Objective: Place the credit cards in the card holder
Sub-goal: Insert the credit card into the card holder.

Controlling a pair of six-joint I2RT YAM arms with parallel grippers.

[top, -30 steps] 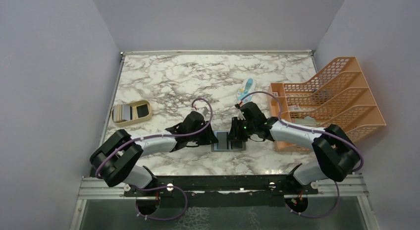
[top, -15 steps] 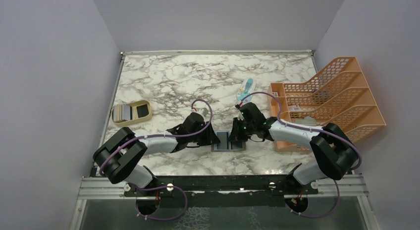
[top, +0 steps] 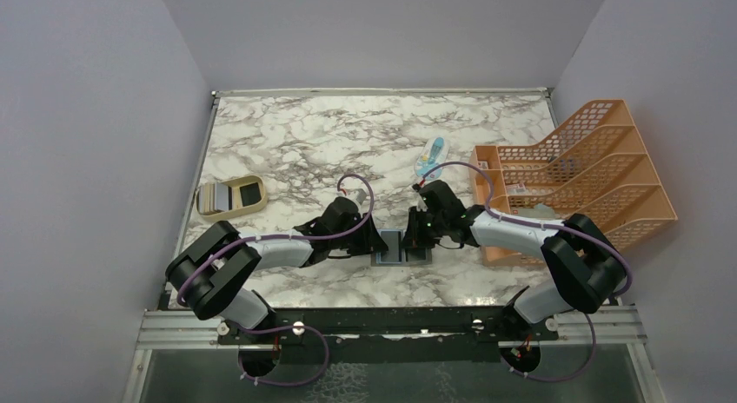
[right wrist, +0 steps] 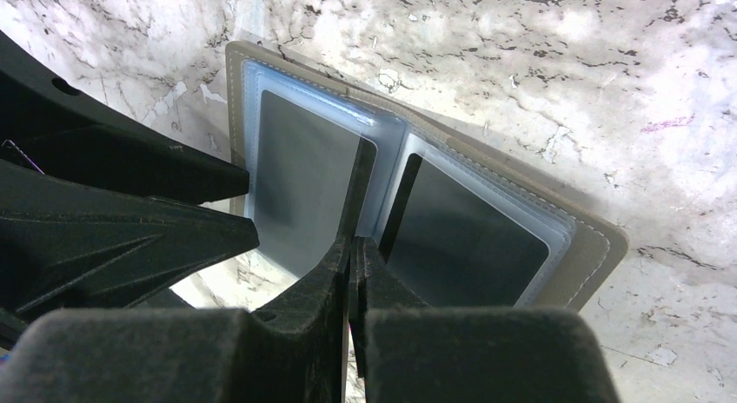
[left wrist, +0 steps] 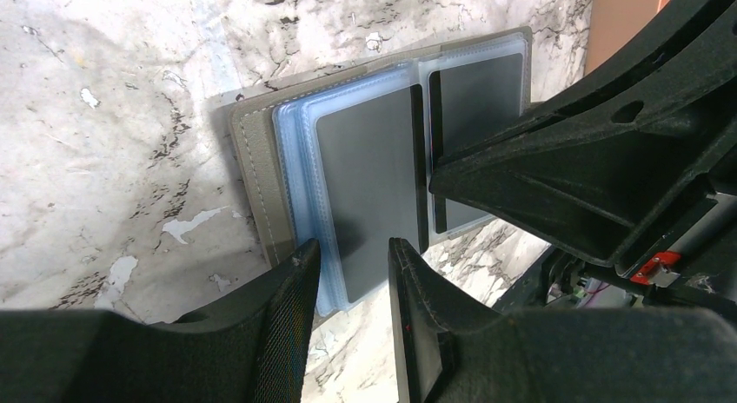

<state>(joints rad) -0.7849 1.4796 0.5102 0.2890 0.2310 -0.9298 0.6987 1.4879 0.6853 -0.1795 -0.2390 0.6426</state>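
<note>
The grey card holder (top: pixel 391 247) lies open on the marble between both arms, its pale blue pockets (left wrist: pixel 295 160) holding dark inserts. My left gripper (left wrist: pixel 352 254) is open, its fingertips either side of the left pocket's near edge without touching it. My right gripper (right wrist: pixel 351 242) is shut just over the holder's fold. The credit cards (top: pixel 215 196) lie in the tan tray (top: pixel 228 209) at the far left.
A large orange mesh file rack (top: pixel 591 173) stands at the right edge. A light blue-and-white packet (top: pixel 430 157) lies behind the right arm. The two grippers nearly touch over the holder, the right one's fingers (left wrist: pixel 565 160) crossing the left wrist view.
The right gripper has closed at the holder's fold. The left gripper's jaws have widened a little. Both arms stay almost where they were.
</note>
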